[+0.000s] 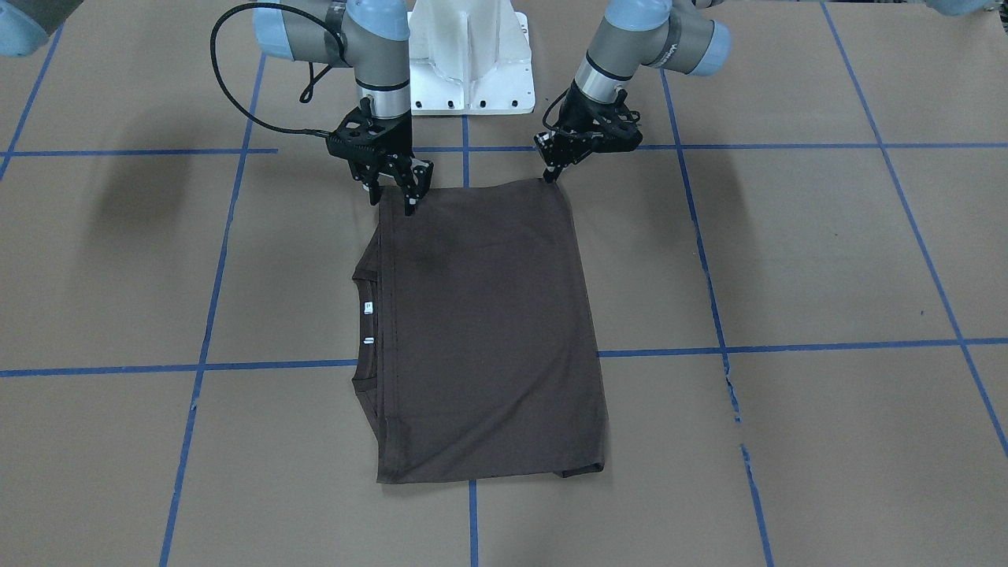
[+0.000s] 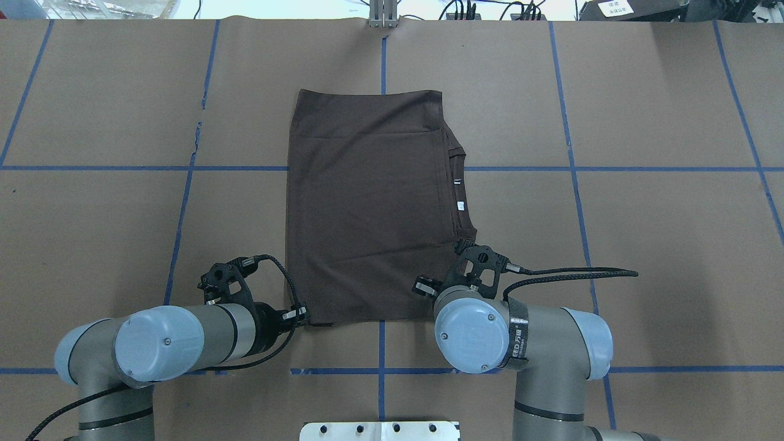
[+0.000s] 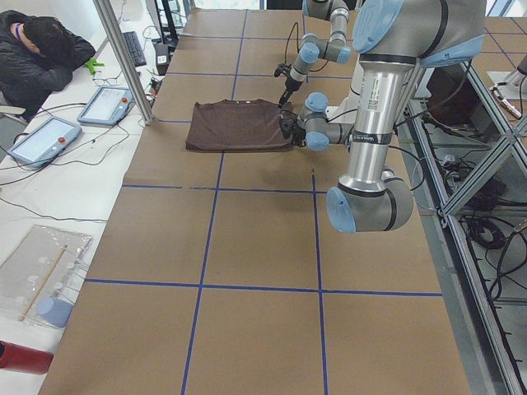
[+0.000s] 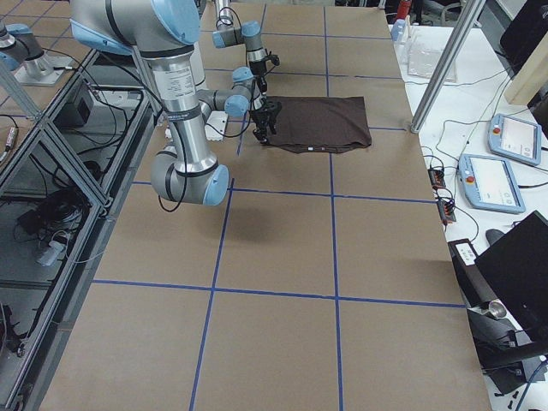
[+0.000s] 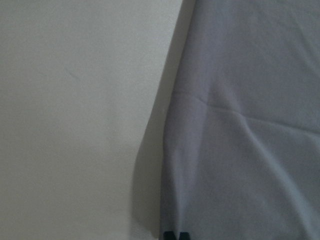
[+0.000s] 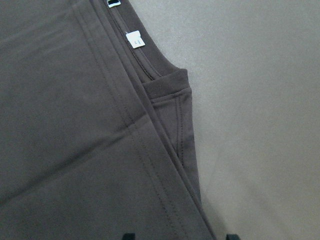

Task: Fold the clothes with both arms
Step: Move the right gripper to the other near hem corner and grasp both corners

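Note:
The dark grey-brown T-shirt (image 1: 480, 331) lies folded into a rectangle on the brown table. Its collar (image 1: 364, 323) and white tags (image 6: 134, 39) point to the robot's right. My left gripper (image 1: 549, 175) is at the shirt's near-left corner (image 2: 309, 320). In the left wrist view its tips (image 5: 176, 236) meet at the fabric's edge, shut on the shirt (image 5: 240, 125). My right gripper (image 1: 392, 201) stands open over the near-right corner, and the folded edge (image 6: 170, 165) runs between its fingertips (image 6: 129, 236). Overhead, the right wrist leaves that gripper in view.
The white pedestal (image 1: 471, 55) stands just behind both grippers. A black cable (image 1: 220, 71) loops off the right arm. Blue tape lines (image 1: 472, 512) grid the table. A person (image 3: 37, 49) sits beyond the far edge, near the teach pendants (image 3: 107, 104) and a metal post (image 3: 123, 58).

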Motion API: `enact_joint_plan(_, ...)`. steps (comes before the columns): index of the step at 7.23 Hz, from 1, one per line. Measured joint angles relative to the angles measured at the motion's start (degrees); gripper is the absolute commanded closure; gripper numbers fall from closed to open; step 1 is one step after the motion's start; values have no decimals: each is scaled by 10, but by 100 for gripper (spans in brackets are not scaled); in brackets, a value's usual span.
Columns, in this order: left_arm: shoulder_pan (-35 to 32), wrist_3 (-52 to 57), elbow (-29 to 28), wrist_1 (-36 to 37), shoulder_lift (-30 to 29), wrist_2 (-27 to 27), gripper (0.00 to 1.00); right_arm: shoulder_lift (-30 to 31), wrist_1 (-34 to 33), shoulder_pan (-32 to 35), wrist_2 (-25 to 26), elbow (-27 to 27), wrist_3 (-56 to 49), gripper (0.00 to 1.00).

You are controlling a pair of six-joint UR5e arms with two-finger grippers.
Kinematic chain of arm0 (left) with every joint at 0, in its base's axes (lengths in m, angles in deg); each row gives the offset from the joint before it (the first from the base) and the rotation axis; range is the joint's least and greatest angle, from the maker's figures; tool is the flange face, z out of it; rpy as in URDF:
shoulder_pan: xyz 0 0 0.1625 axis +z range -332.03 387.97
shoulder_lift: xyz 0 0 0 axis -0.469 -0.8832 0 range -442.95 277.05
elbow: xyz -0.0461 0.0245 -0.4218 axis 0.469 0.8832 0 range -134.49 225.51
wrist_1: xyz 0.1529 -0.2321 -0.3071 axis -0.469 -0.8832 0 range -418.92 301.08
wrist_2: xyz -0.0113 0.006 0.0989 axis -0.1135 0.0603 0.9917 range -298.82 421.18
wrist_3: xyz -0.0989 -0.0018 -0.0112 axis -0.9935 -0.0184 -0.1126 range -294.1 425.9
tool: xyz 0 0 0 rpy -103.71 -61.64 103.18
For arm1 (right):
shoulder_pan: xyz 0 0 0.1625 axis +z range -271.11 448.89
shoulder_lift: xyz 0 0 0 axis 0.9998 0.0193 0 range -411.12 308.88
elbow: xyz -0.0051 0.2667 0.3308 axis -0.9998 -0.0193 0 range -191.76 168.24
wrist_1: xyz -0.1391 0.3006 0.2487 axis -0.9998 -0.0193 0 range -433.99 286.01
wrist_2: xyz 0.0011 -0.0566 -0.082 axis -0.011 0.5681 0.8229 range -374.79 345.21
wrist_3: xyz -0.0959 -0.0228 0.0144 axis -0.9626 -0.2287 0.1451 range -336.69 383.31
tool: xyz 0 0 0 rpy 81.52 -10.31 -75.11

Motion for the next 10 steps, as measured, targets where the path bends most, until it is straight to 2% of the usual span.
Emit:
enact_joint_plan(7, 0, 0, 1, -1, 2, 0, 100, -8, 2, -7, 10, -19, 1, 39)
enact_joint_plan(9, 0, 0, 1, -1, 2, 0, 100, -8, 1, -7, 10, -21, 1, 69)
enact_joint_plan(10, 0, 0, 1, -1, 1, 0, 100, -10, 2, -7, 10, -23, 1, 79)
